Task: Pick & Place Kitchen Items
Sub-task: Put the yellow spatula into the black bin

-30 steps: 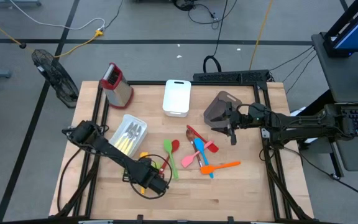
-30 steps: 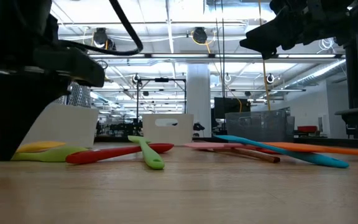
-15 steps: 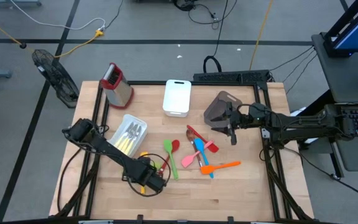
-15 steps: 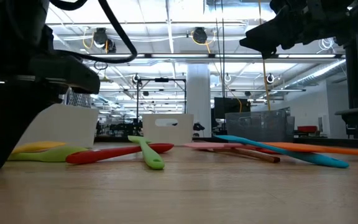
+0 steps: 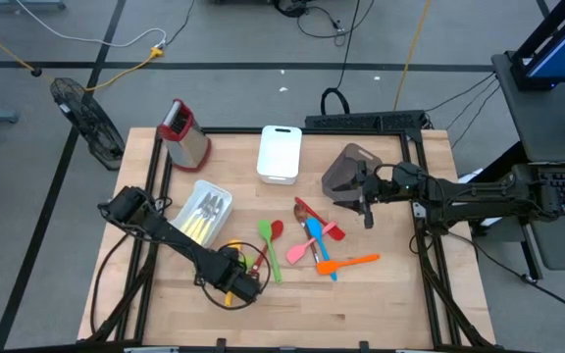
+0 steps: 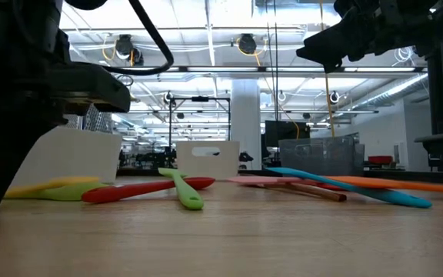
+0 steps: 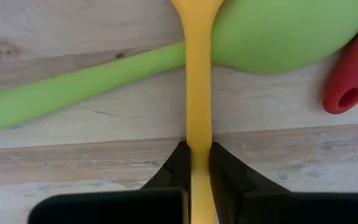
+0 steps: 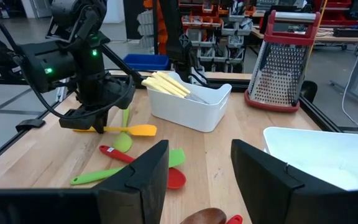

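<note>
My left gripper [image 5: 235, 284] is down at the table's near left, shut on a yellow utensil [image 7: 197, 93] that crosses a green spoon [image 7: 278, 31]. A red handle end [image 7: 353, 74] lies beside them. More kitchen items lie mid-table: a green utensil [image 5: 263, 235], a red spoon [image 5: 277, 229], a blue one [image 5: 314, 241] and an orange spatula [image 5: 351, 262]. My right gripper [image 5: 365, 210] hangs open above the table beside the grey bin [image 5: 344, 169], holding nothing. My left gripper pinches the yellow utensil's slim handle [image 7: 197, 149] between its two fingers [image 7: 225, 171], which point down from above and lie across the handle. The utensil stays about level, its wider end [image 8: 143, 130] lying beyond the green spoon.
A white bin [image 5: 204, 210] with pale-yellow-handled cutlery stands just behind my left gripper. A second white bin [image 5: 280, 152] and a steel grater with a red top [image 5: 182, 132] stand at the far edge. Bare wood lies along the near edge.
My left gripper has shut on the yellow utensil's handle, staying low over the same spot near the table's near left.
</note>
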Action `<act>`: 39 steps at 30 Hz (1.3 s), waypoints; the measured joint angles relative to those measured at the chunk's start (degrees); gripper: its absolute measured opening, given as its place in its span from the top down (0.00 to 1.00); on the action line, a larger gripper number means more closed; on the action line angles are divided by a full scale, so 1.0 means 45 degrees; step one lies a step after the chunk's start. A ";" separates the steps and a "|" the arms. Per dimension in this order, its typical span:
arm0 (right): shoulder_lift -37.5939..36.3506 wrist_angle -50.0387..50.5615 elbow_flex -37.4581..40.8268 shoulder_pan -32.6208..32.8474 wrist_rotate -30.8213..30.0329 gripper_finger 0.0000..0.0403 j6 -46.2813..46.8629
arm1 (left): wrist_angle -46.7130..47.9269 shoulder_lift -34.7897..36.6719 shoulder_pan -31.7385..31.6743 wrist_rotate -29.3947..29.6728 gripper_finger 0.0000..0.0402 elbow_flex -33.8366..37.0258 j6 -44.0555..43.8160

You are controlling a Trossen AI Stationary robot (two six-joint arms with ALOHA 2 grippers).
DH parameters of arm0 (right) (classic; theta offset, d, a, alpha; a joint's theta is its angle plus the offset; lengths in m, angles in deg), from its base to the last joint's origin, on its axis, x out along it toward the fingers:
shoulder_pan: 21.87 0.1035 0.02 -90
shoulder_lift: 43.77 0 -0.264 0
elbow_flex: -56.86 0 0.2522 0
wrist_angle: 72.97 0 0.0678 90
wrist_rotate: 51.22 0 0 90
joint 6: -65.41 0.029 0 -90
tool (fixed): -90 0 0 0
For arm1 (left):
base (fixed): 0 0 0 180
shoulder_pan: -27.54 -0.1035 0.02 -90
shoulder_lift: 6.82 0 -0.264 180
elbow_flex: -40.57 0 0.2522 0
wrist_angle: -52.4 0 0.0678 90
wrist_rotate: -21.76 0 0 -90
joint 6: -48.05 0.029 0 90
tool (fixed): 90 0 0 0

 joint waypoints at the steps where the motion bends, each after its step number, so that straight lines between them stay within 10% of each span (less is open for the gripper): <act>1: 0.0000 0.0002 0.0000 -0.0003 -0.0002 0.59 0.0000 | 0.0026 0.0160 0.0020 0.0038 0.95 0.0006 0.0021; 19: 0.0000 -0.0143 0.0000 0.0001 -0.0005 0.59 0.0007 | 0.0121 0.2829 0.0079 0.1689 0.97 0.0053 -0.0212; 28: 0.0005 -0.0307 0.0000 0.0008 0.0047 0.59 0.0119 | -0.2521 0.4818 -0.0151 0.5894 0.97 0.0014 0.0815; 39: 0.0464 -0.2321 -0.0005 0.0028 0.2523 0.59 0.5276 | -0.7024 0.4814 -0.2446 0.6678 0.97 -0.0015 0.5813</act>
